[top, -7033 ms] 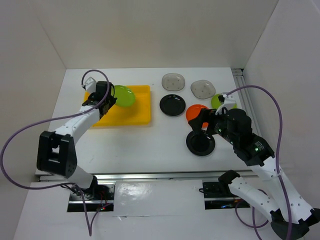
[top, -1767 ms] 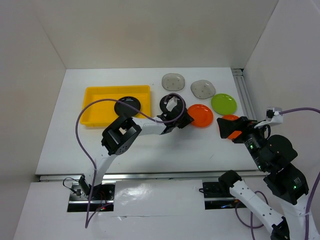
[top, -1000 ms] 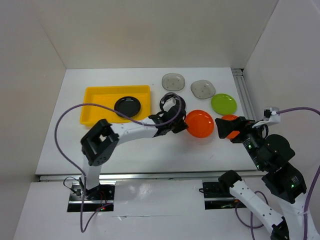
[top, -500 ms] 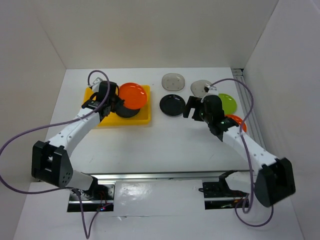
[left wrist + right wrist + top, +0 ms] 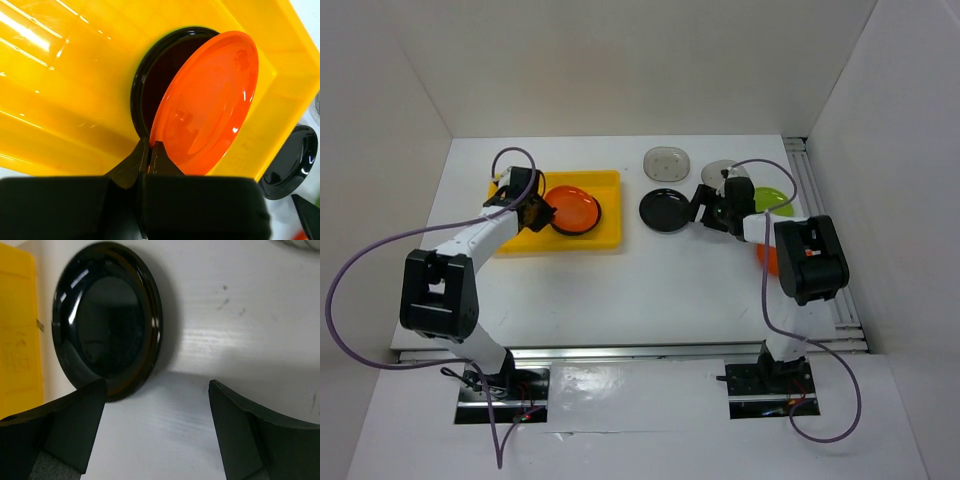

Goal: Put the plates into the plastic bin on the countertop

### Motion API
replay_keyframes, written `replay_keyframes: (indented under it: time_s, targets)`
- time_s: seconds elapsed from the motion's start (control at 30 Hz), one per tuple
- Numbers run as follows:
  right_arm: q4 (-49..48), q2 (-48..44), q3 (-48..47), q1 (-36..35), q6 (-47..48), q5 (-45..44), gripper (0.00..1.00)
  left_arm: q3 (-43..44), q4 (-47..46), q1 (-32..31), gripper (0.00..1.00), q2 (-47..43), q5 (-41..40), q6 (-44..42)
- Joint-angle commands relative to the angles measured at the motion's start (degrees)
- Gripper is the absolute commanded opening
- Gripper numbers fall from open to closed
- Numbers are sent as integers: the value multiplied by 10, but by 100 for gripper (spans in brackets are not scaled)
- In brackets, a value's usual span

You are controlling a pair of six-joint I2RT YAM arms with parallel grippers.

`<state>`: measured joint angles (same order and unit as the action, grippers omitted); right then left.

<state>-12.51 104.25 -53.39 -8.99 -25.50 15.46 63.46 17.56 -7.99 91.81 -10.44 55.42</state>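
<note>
Left gripper (image 5: pixel 541 209): fingertips at the left rim of orange-red plate (image 5: pixel 572 208). Plate extends right from them, over a black plate (image 5: pixel 596 214) inside yellow bin (image 5: pixel 611 236).

Right gripper (image 5: pixel 701 207): second black plate (image 5: pixel 665 211) lies just left of fingertips on countertop (image 5: pixel 650 280). Grey plate (image 5: pixel 720 172) just behind them.

- In the left wrist view, the orange plate (image 5: pixel 210 110) covers the right part of the black plate (image 5: pixel 150 80) lying in the yellow bin (image 5: pixel 60 90).
- Near that view's right edge, the bin's wall partly hides the second black plate (image 5: pixel 292 162).
- From above, the right arm (image 5: pixel 807 258) hides most of the second orange plate (image 5: pixel 765 262) and part of the grey plate (image 5: pixel 718 171).
- The right claw (image 5: pixel 157 387) shows blurred fingers that run off the bottom edge.
</note>
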Motion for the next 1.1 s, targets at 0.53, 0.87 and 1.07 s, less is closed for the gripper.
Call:
replay_keyframes:
  time_s: [0.53, 0.87, 1.07]
  targets:
    - [-34, 147, -78, 3, -39, 49, 14, 12, 84, -25, 96, -56, -5, -26]
    - [66, -170, 26, -19, -34, -57, 0, 84, -13, -258, 100, -52, 146, -148]
    - [115, -344, 75, -32, -12, 35, 0, 145, -8, -302, 100, 27, 111, -148]
